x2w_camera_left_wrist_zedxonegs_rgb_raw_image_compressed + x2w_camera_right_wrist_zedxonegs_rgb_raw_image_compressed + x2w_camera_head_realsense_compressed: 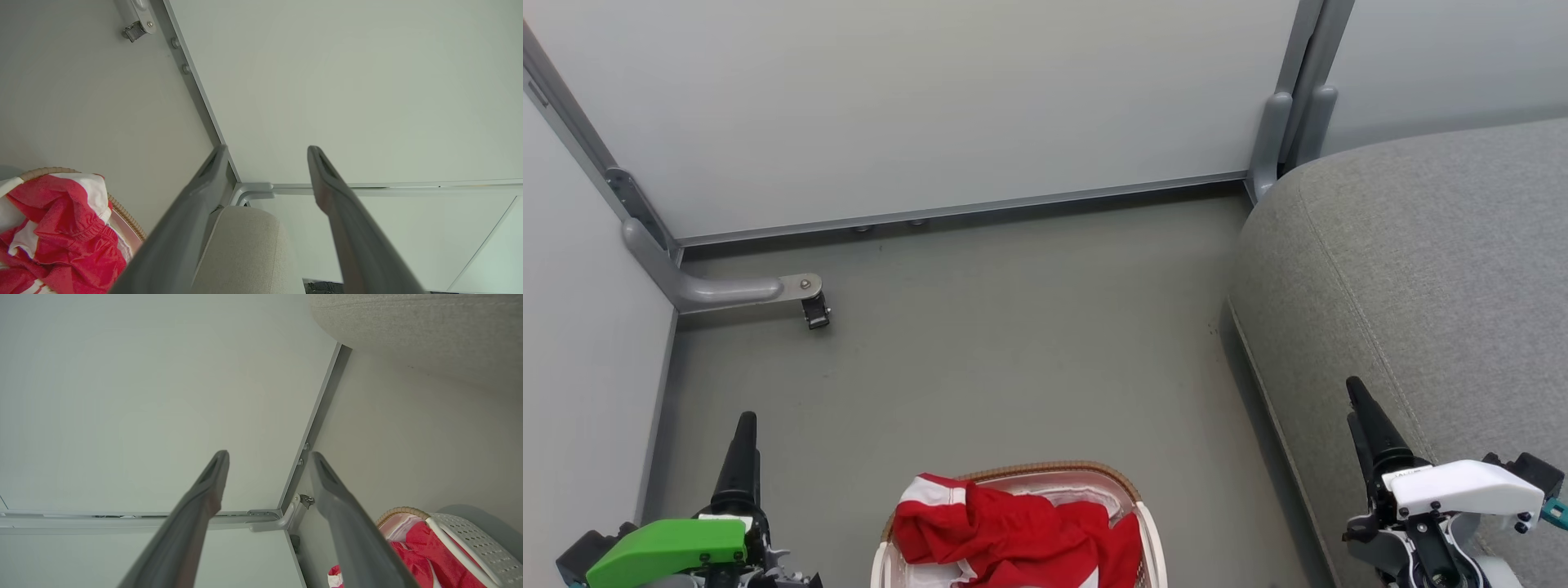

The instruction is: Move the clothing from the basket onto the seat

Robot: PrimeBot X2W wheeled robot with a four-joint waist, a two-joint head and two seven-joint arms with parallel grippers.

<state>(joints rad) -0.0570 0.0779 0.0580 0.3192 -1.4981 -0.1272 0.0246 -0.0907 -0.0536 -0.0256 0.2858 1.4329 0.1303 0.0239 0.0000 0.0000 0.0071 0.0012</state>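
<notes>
I count 2 grippers of my own, the left gripper and the right gripper. Each has 2 long dark fingers, so 4 fingers in all. There is 1 basket and 1 heap of red and white clothing in it; I cannot tell how many garments make up the heap. There is 1 grey seat. I see 3 pale wall panels, 1 small caster, and 2 studs at the foot of 1 panel.
</notes>
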